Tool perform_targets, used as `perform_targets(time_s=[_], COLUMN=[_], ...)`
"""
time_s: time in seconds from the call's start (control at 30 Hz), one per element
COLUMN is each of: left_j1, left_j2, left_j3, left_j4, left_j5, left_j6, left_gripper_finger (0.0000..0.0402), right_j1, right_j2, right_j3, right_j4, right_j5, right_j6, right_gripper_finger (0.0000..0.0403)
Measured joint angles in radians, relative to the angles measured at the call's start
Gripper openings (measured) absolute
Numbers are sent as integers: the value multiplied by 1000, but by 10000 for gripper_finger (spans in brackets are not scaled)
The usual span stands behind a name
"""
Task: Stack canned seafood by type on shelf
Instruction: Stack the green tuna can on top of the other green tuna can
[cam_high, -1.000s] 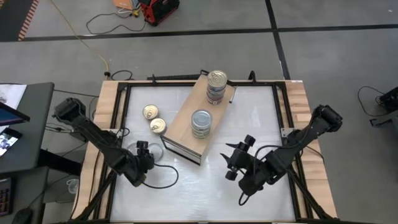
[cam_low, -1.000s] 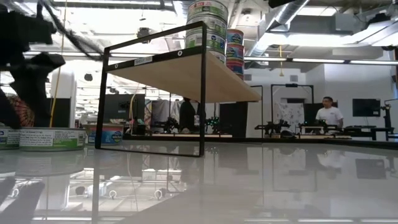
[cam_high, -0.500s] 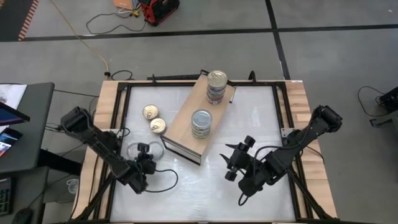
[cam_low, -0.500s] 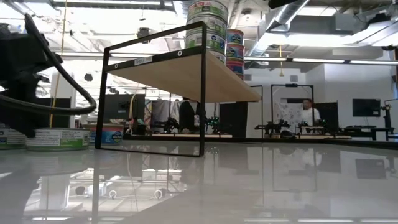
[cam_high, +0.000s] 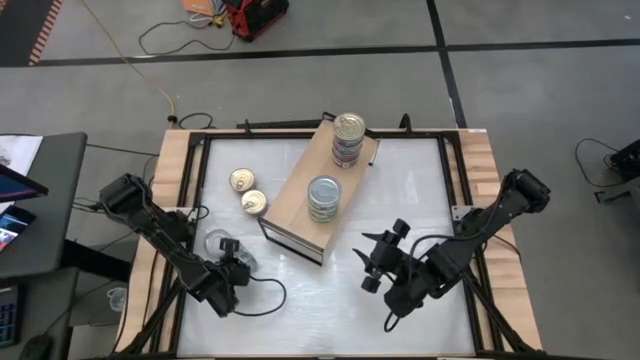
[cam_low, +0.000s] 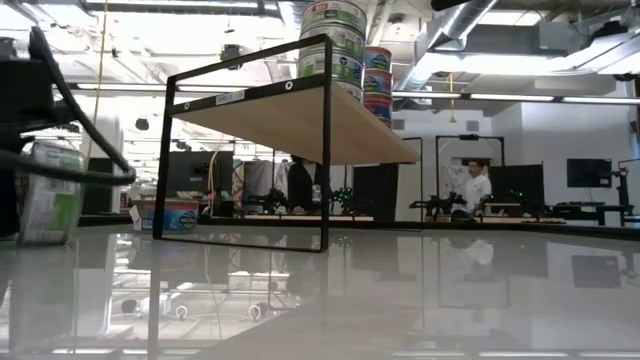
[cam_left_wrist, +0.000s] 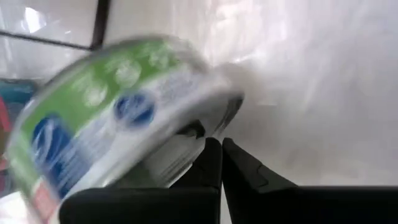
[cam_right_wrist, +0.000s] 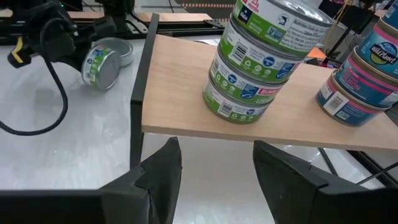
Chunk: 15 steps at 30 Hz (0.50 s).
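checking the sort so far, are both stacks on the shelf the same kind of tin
No: in the right wrist view the near stack on the shelf has green-and-white labels, while the far stack has blue-and-pink ones.

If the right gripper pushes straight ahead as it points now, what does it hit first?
Probably the shelf: its dark front frame and tan board edge lie directly ahead of the open right gripper. The green-labelled stack of tins sits farther back on top; depth is uncertain.

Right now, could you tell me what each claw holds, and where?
Right claw holds nothing. Left claw is shut at the rim of the tipped tin; grip unclear.

Robotics lab: concrete floor (cam_high: 300, 80), ceiling ducts (cam_low: 450, 25), equipment benches (cam_low: 470, 210).
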Motion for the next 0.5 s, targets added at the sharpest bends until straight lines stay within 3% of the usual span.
perform_targets(time_s=[0.13,0.37,0.5], left_j1=[-13,-34,-4], left_j2=[-13,-60,-61], left_j3=[45,227,314], left_j4=[-10,-61,-108], left_j5=[55,148,163], left_j6=[29,188,279], left_gripper_finger=[0,1,41], right_j1=[0,0,0], right_j2=[0,0,1], right_j3=[0,0,0], right_j4=[0,0,2], right_j5=[-1,-4,-5], right_j6=[1,1,1], right_gripper_finger=[232,232,232])
